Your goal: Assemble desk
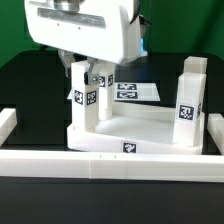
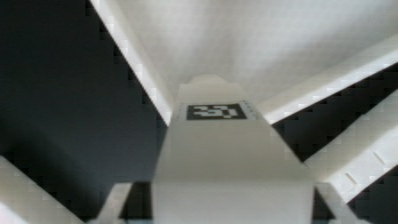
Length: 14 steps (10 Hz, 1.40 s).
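The white desk top (image 1: 140, 128) lies flat on the black table behind the front rail. One white leg (image 1: 190, 98) stands upright at its corner on the exterior view's right. A second white leg (image 1: 85, 100) with tags stands upright at the corner on the exterior view's left. My gripper (image 1: 87, 78) comes down on this leg from above, with a finger on each side of its upper part. In the wrist view the leg (image 2: 222, 150) runs between my fingers (image 2: 125, 200), its tagged end pointing at the desk top's rim (image 2: 267, 45). My gripper (image 2: 222, 205) is shut on the leg.
The marker board (image 1: 138, 91) lies flat behind the desk top. Long white border rails run along the front (image 1: 110, 165), the exterior view's left (image 1: 8, 122) and the exterior view's right (image 1: 214, 130). A green wall stands behind the table.
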Motion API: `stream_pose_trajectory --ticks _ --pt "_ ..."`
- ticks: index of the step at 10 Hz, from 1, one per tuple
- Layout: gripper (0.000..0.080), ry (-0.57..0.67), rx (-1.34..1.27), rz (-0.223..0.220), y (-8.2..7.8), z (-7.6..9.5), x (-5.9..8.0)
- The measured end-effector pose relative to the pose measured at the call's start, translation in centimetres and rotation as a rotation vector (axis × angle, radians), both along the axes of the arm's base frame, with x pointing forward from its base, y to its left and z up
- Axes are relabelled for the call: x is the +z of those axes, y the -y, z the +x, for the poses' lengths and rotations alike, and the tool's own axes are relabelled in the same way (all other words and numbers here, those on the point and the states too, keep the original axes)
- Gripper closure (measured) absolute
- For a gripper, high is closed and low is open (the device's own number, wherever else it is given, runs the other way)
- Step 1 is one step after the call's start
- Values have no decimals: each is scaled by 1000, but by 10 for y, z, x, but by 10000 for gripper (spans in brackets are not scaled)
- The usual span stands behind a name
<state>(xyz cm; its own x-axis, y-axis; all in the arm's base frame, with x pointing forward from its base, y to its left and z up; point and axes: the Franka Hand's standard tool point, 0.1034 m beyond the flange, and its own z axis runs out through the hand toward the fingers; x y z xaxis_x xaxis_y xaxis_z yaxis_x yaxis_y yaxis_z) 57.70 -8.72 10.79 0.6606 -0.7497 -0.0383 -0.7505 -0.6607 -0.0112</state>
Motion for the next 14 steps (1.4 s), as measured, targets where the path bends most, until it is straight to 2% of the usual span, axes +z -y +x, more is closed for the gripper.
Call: stream_pose_trajectory --ticks 3,14 --pt "509 -4 -298 14 2 -1 -1" --pt "509 -29 -905 9 -1 0 -2"
